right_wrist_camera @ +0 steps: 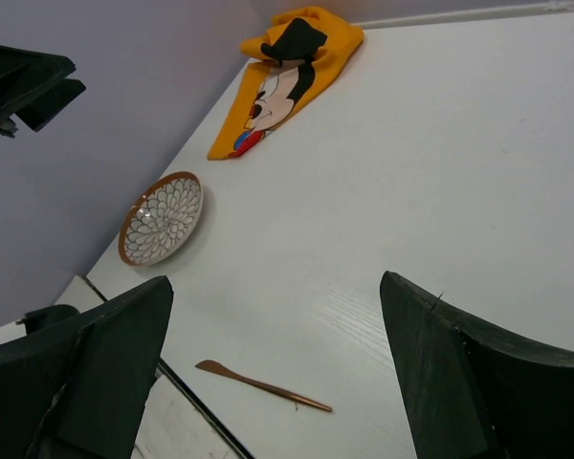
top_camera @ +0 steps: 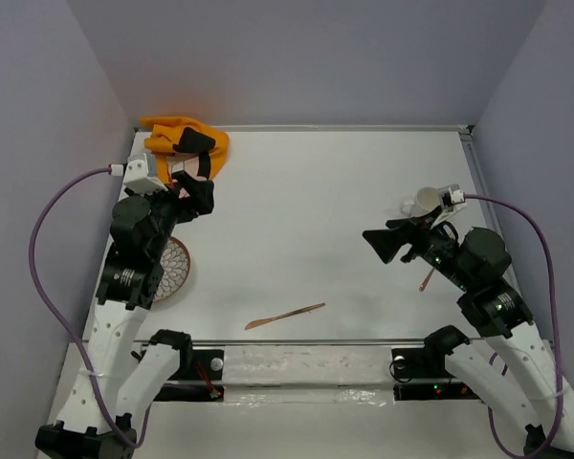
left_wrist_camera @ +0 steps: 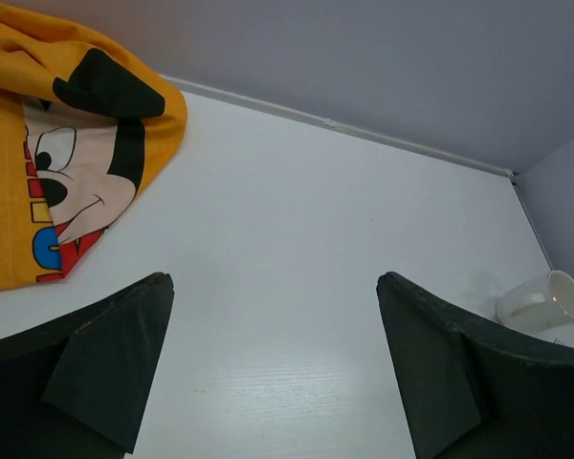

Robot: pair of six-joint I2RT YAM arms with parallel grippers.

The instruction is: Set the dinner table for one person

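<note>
The white dinner table (top_camera: 316,210) holds an orange Mickey Mouse cloth (top_camera: 187,143) crumpled at the far left. A flower-patterned plate (top_camera: 172,268) lies at the left, partly under the left arm. A copper knife (top_camera: 285,316) lies near the front edge. A white cup (top_camera: 426,201) stands upright at the right. My left gripper (top_camera: 196,196) is open and empty just in front of the cloth (left_wrist_camera: 67,163). My right gripper (top_camera: 383,244) is open and empty, in front of the cup, above bare table. The right wrist view shows the plate (right_wrist_camera: 161,218) and the knife (right_wrist_camera: 263,384).
A second copper utensil (top_camera: 426,280) lies partly under the right arm. The cup also shows in the left wrist view (left_wrist_camera: 545,301), near the right wall. Grey walls close in the table on the left, back and right. A metal rail (top_camera: 297,341) runs along the front edge.
</note>
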